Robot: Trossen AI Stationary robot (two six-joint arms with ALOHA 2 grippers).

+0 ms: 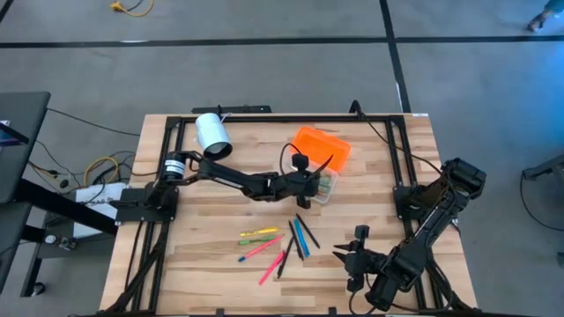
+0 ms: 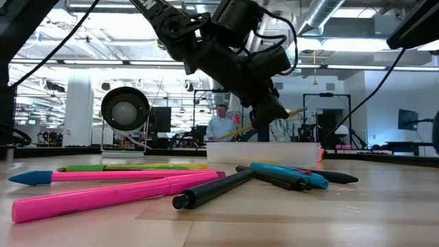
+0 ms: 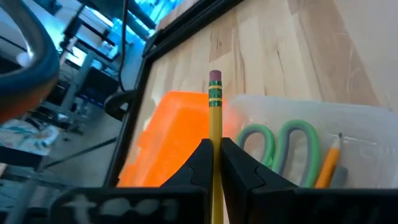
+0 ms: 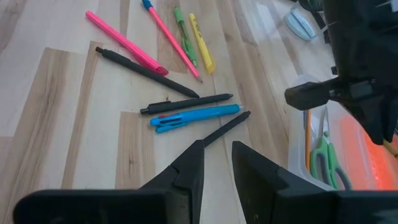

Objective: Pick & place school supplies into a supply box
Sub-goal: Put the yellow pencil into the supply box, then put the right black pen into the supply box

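Note:
My left gripper (image 3: 214,146) hovers over the clear box base (image 1: 324,187) and is shut on a yellow pencil (image 3: 215,115). Inside the base lie green-handled scissors (image 3: 286,142) and an orange pencil (image 3: 329,163). The orange lid (image 1: 322,145) rests on the table just beyond the base. Several pens lie flat on the table nearer the front: pink (image 1: 264,249), yellow and green (image 1: 260,235), blue (image 4: 196,116) and black (image 4: 146,70). My right gripper (image 4: 216,155) is open above the table, right of the pens (image 1: 351,257), touching nothing. My left gripper pinches the yellow pencil's shaft (image 3: 215,134) between its two fingers, which lie along the pencil. The pink eraser end (image 3: 214,78) sticks out past the fingertips. The pencil is lifted clear and sits tilted above the clear base (image 2: 264,151) in the low view.
A white cylinder (image 1: 211,132) lies near the table's far left corner. A black frame (image 1: 264,114) runs along the table's far and side edges. Bare wood lies between the pens and the near edge. A person (image 2: 221,125) stands far off in the room.

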